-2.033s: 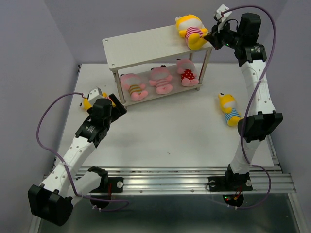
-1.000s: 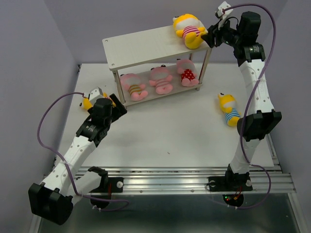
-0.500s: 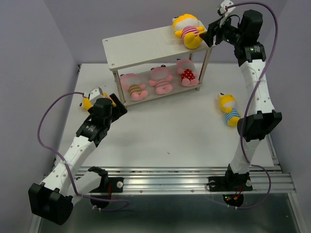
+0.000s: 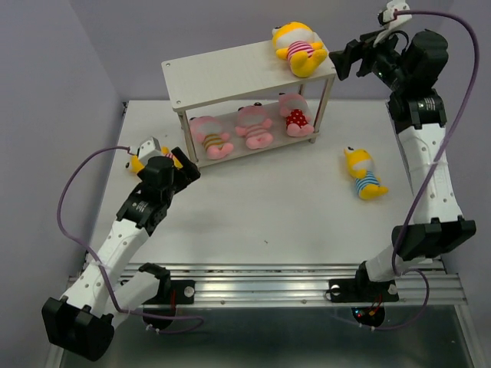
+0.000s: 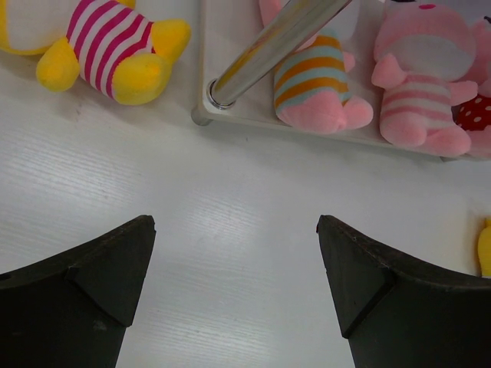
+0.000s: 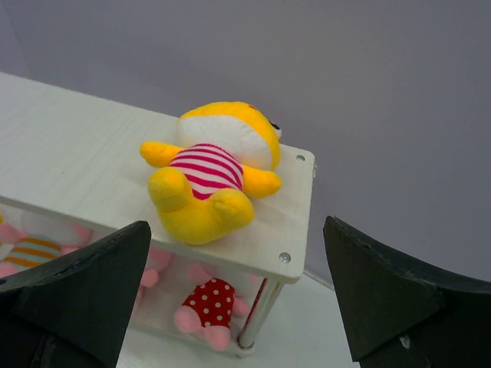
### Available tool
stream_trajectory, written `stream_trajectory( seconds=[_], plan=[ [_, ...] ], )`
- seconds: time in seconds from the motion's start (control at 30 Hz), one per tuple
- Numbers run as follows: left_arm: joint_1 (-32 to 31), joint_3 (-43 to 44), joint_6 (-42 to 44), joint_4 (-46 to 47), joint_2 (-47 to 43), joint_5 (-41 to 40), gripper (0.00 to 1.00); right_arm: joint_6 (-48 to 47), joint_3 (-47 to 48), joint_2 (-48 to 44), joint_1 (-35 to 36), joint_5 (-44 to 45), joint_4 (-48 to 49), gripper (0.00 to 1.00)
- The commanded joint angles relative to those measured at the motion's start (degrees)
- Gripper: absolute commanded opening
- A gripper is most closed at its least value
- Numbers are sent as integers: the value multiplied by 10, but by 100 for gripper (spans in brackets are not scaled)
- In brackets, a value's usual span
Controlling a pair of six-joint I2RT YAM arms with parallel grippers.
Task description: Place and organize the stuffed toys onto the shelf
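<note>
Overhead, the shelf (image 4: 230, 73) stands at the back of the table (image 4: 268, 215). One yellow toy (image 4: 299, 47) lies on the right end of its top board. Three pink toys sit in a row on the lower board: a striped one (image 4: 209, 134) on the left, another (image 4: 253, 126) in the middle, and a dotted toy (image 4: 294, 115) on the right. A blue-striped toy (image 4: 363, 175) lies on the table to the right of the shelf, well apart from it. A third yellow toy (image 4: 138, 161) lies by the shelf's left end, half hidden behind the left claw (image 4: 180, 170). The right claw (image 4: 345, 61) hangs just off the shelf's top right corner and is not touching the toy there

From the left wrist, the left claw (image 5: 234, 226) is spread wide and holds nothing, with bare table between its fingers (image 5: 100, 284). Ahead are the shelf's front leg (image 5: 276, 42), the third yellow toy (image 5: 115, 50) on the table to its left, and the pink toys on the lower board to its right

From the right wrist, the right claw (image 6: 236, 226) is also wide and empty. The yellow toy (image 6: 207, 172) lies belly up near the board's corner screws, and the dotted toy (image 6: 211, 307) shows underneath
</note>
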Motion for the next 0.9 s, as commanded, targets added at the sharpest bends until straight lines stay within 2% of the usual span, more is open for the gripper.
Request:
stream_trajectory(
  seconds=[0.0, 0.03, 0.07, 0.1, 0.13, 0.17, 0.23, 0.3, 0.37, 0.57, 0.77, 0.87],
  plan=[
    [3, -4, 5, 20, -32, 7, 99, 98, -75, -97, -4, 176, 61, 100],
    [3, -5, 5, 21, -33, 8, 99, 112, -100, -117, -4, 210, 57, 100],
    [2, -6, 2, 21, -36, 10, 99, 158, -159, -159, -4, 293, 44, 100],
    [2, -9, -2, 23, -37, 12, 99, 183, -195, -184, -4, 339, 38, 100],
    [2, -12, -3, 23, -38, 16, 99, 228, -272, -232, -4, 378, 29, 100],
    [3, -12, -2, 23, -39, 20, 99, 254, -308, -254, -4, 448, 3, 100],
    [2, -12, -2, 20, -39, 24, 99, 316, -392, -304, -4, 505, -30, 100],
    [3, -13, -3, 18, -40, 27, 99, 347, -423, -322, -4, 556, -101, 100],
    [3, -20, -6, 23, -43, 40, 99, 386, -469, -340, -4, 553, -154, 100],
    [3, -29, -2, 36, -39, 58, 99, 394, -565, -335, -9, 535, -228, 100],
    [3, -23, 2, 41, -30, 67, 99, 408, -613, -285, -56, 517, -221, 100],
    [3, -26, 1, 41, -32, 64, 99, 412, -647, -276, -97, 475, -186, 100]
  ],
)
